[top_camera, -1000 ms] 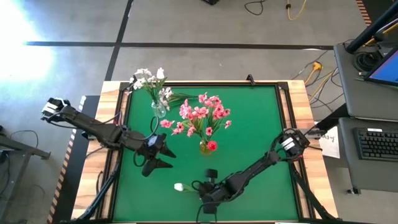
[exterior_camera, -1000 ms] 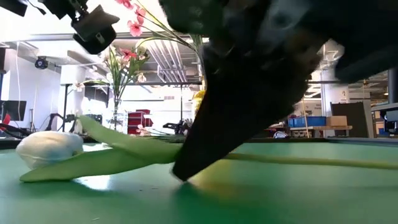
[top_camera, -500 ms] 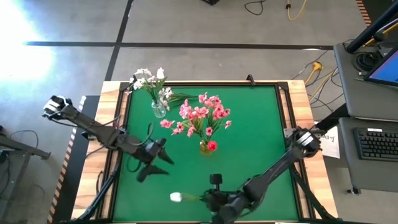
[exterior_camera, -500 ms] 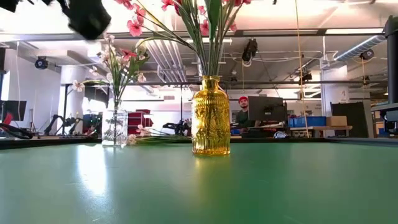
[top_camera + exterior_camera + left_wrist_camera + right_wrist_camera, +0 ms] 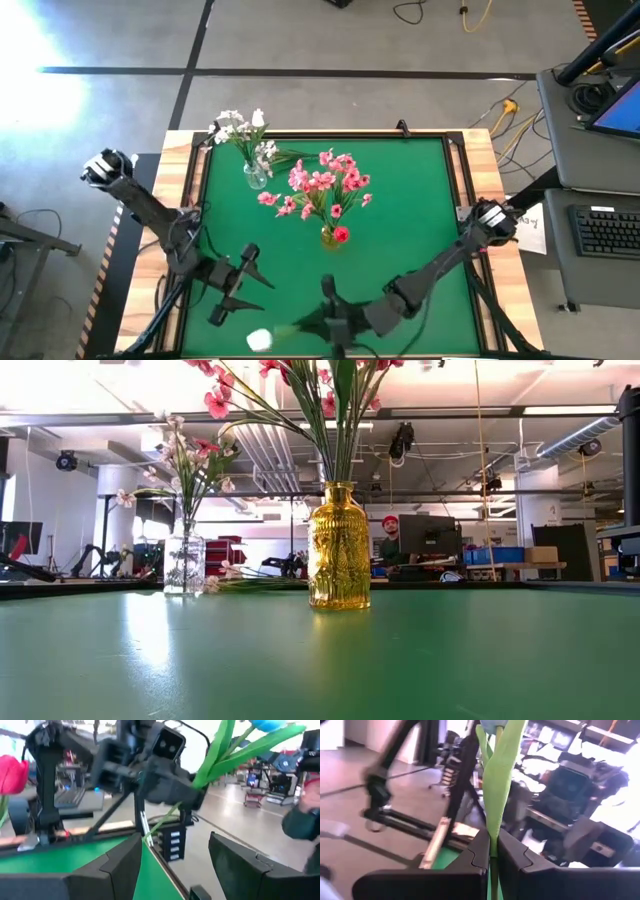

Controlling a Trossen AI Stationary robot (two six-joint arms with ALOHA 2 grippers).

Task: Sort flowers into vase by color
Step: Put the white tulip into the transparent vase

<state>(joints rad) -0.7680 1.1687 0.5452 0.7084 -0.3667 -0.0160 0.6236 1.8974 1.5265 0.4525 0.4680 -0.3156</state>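
Right pincer (image 5: 318, 322) high at about 6 o'clock above the green bench (image 5: 420, 200), near the front edge, clamped tight on the green stem of a white tulip (image 5: 260, 341). Seen from above, white bloom at about 7 o'clock, just left of that pincer, stem and leaves running back to the shut fingers. In the right wrist view, two dark fingers (image 5: 480, 851) pressed together on the stem, long leaf (image 5: 499, 767) rising straight away from them. In the left wrist view, same stem and leaves held up off the green surface, bloom blurred at the far end.

Left pincer (image 5: 232, 288) at about 8 o'clock, just beside the tulip's bloom, partly spread, holding nothing; its two fingers (image 5: 117, 865) apart, only air and bench between them.

Yellow vase (image 5: 338, 547) near the middle of the bench, upright, filled with pink blossom sprays (image 5: 325, 185), one red tulip (image 5: 341, 234) drooping at its front side. Clear glass vase (image 5: 184, 564) at about 11 o'clock, upright, with small white blossom sprays (image 5: 238, 127) leaning out over the back left corner. Both vases well apart from the two pincers.

Beyond the bench, in the room, a person in a red cap (image 5: 390, 523) seated at a monitor.
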